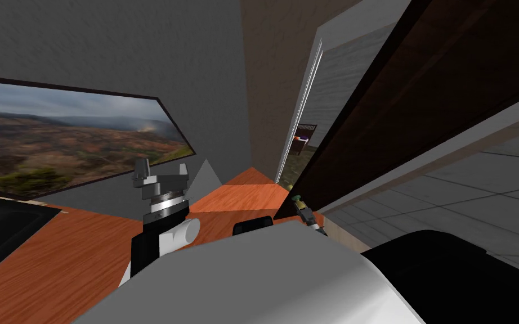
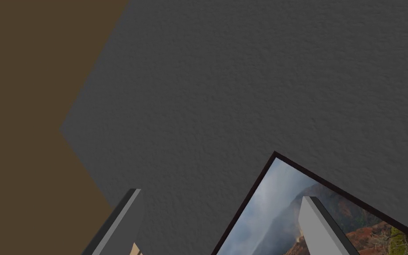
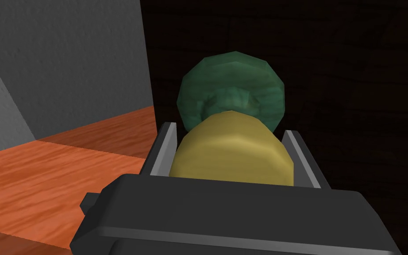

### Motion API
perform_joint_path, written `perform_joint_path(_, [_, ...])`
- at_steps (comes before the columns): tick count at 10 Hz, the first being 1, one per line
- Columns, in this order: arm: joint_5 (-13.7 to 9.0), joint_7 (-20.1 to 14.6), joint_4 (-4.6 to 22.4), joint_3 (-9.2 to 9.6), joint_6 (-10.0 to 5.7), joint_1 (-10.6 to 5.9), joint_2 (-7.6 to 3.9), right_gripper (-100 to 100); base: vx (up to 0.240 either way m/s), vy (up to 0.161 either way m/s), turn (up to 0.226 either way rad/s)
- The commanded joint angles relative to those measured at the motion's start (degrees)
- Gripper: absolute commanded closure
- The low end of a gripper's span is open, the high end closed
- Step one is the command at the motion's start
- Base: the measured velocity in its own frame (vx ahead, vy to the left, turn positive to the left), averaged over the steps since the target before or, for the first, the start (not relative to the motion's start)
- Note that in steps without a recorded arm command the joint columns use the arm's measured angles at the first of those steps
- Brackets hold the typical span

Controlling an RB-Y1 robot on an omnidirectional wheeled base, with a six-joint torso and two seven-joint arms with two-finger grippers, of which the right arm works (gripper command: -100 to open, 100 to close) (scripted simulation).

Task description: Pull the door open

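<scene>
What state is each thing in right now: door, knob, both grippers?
Dark brown door: partly open, gap at its edge.
Round yellow knob on green base: clamped on both sides.
Right gripper: shut on that knob.
Left gripper: open, empty, raised.

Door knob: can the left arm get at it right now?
Probably not: the right gripper has its fingers shut on the knob, and the left gripper faces the wall, away from the door.
</scene>
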Motion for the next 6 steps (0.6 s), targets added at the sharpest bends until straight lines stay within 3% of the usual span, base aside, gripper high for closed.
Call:
perform_joint_path(1, [0.00,0.00,0.00,0.00,0.00,0.00,0.00,100,-0.086,-0.013,0.026])
perform_joint_path(6, [0.42,-1.39,2.11,1.11,-1.52,-0.89,-0.41,100,-0.176,-0.046,0.127])
